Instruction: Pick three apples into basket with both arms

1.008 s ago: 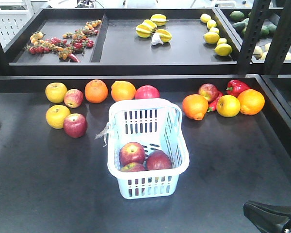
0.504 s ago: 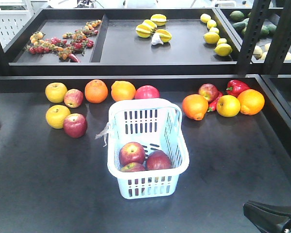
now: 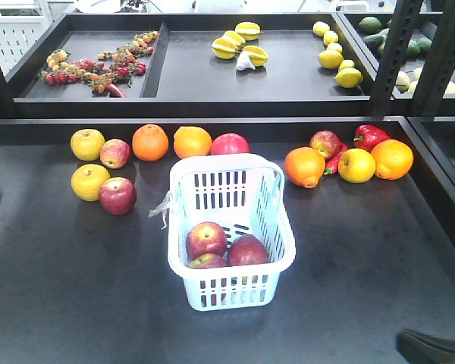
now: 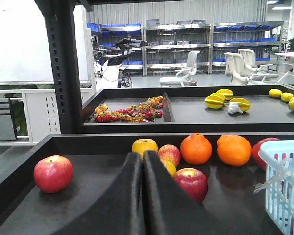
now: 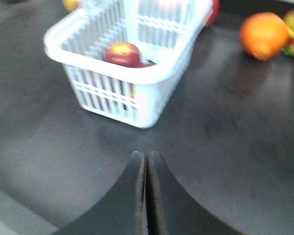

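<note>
You had the basket [image 3: 231,231] sitting mid-desk [image 3: 61,288], w/ the three apples [image 3: 226,249] inside it at the near end: one at left [image 3: 206,239], one at right [image 3: 248,250], one low against the front wall [image 3: 207,262], all touching or nearly so. Whitish tag [image 3: 161,206] hung off the basket's left side.

Your left gripper [image 4: 142,164] was closed, fingers pressed together w/ nothing btwn them, held low over the desk's left part, facing the back row of fruit. Your right gripper [image 5: 146,161] was likewise closed & empty, near the desk's front right, pointing at the basket [image 5: 127,63] (that view was blurred, one apple [image 5: 121,53] visible over the rim). In the front view only a dark bit of the right arm [image 3: 432,347] showed at the bottom right corner.

Other fruit stayed outside the basket: two red apples [image 3: 115,153] [image 3: 117,196] & two yellow fruits [image 3: 88,144] [image 3: 89,181] at back left, two oranges [image 3: 150,142] [image 3: 192,142] beside them, a red apple [image 4: 53,173] alone at far left.
</note>
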